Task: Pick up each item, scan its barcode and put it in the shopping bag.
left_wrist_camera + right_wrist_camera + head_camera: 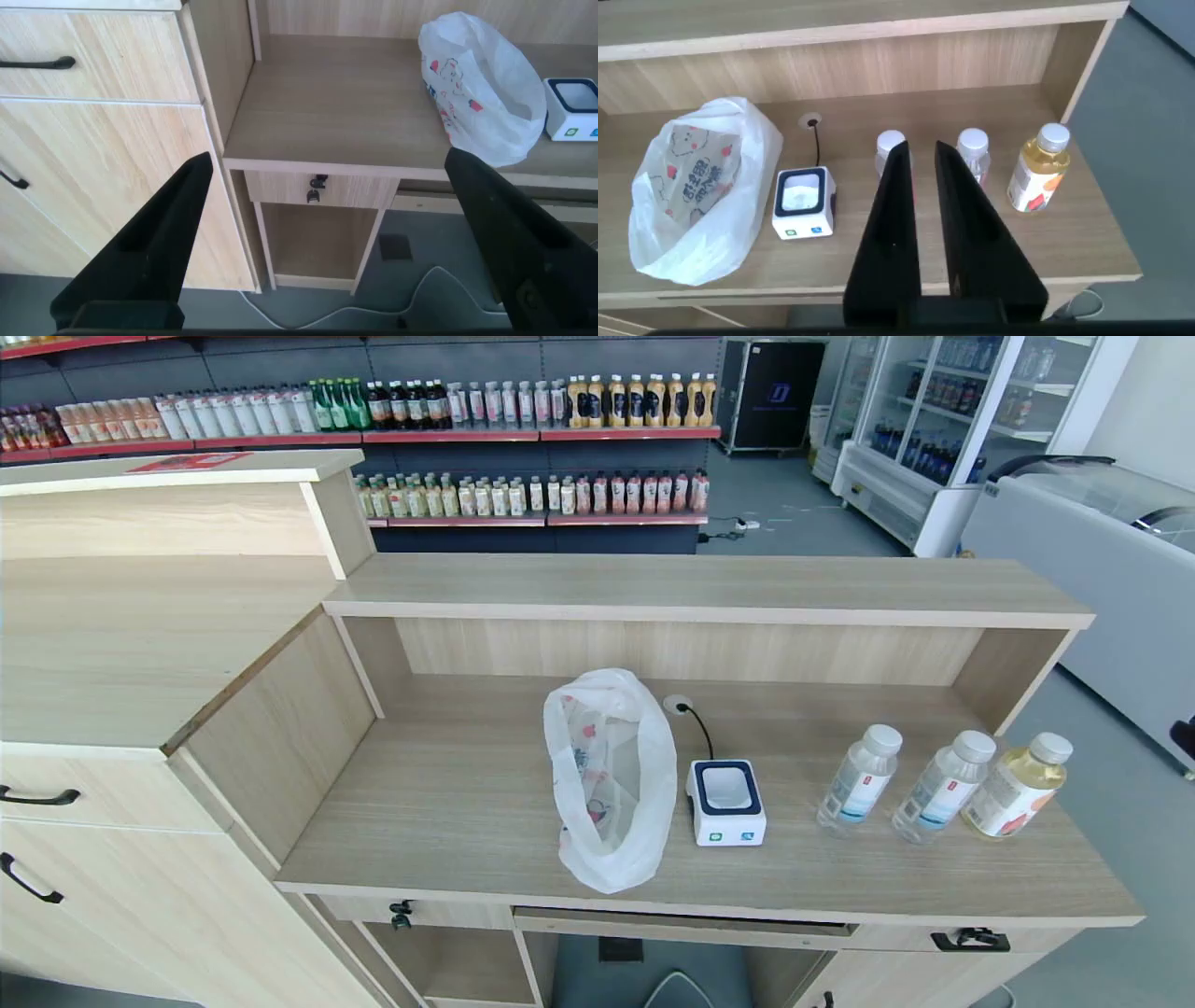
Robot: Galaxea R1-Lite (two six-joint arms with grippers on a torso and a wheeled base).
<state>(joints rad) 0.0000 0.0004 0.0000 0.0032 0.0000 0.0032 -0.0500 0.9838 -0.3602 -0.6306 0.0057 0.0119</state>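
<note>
Desk: I see a pale wood-grain desk [448, 803] across the lower middle of the head view, with a raised ledge [709, 586] along its back.
Shopping bag: the white printed shopping bag [611, 775] is slumped on the desk at centre frame, its mouth gaping.
Scanner: a small white scanner [726, 800] sits just right of the bag, and its black cable [700, 730] runs back to a hole in the desk.
Bottles: three stand upright in a row at middle right: a clear bottle [859, 782], a second clear bottle [943, 786] and a yellow drink bottle [1018, 789] farthest right.
Left tool [329, 157]: released, fingers spread wide, nothing between them; it faces the desk's front edge beside the cabinet drawers [93, 65].
Right tool [922, 149]: clenched, fingers drawn close, gripping nothing; the bottles lie beyond it.
Room: drink shelves [541, 434] run across the top of the frame, glass-door coolers [934, 420] stand at upper right and a chest freezer [1102, 551] at the right edge.
</note>
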